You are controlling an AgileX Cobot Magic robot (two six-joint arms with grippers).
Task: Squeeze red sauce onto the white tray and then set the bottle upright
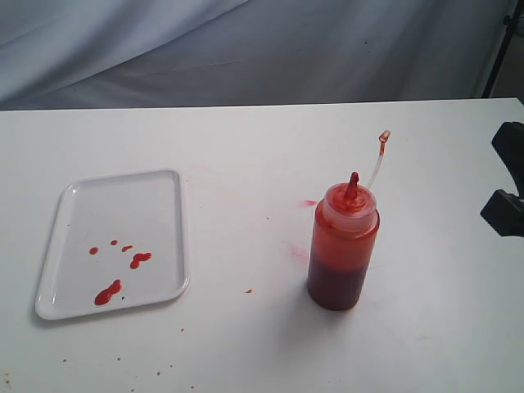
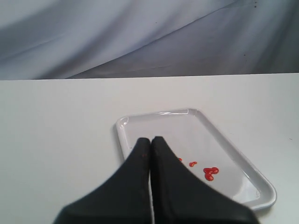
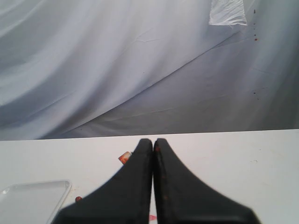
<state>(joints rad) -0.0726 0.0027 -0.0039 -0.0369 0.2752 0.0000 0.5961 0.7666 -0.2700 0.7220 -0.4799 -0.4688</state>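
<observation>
Exterior view: bench (image 1: 246,139) carrying the white tray (image 1: 123,205) toward its left edge and the bottle (image 1: 342,254), upright and uncapped, nearer its right edge. Both left gripper (image 2: 150,140) and right gripper (image 3: 153,141) pressed together, empty. Drops of red sauce (image 1: 108,292) in the tray's near half. Risk: a passing arm could topple the open bottle, spilling sauce

On my surface (image 1: 246,147) the tray (image 1: 123,213) lies at the left, with the sauce (image 1: 108,292) in its near half. The bottle (image 1: 342,254) stands upright, well apart to its right. At the far right edge sits what I take for my right arm (image 1: 508,213).
</observation>
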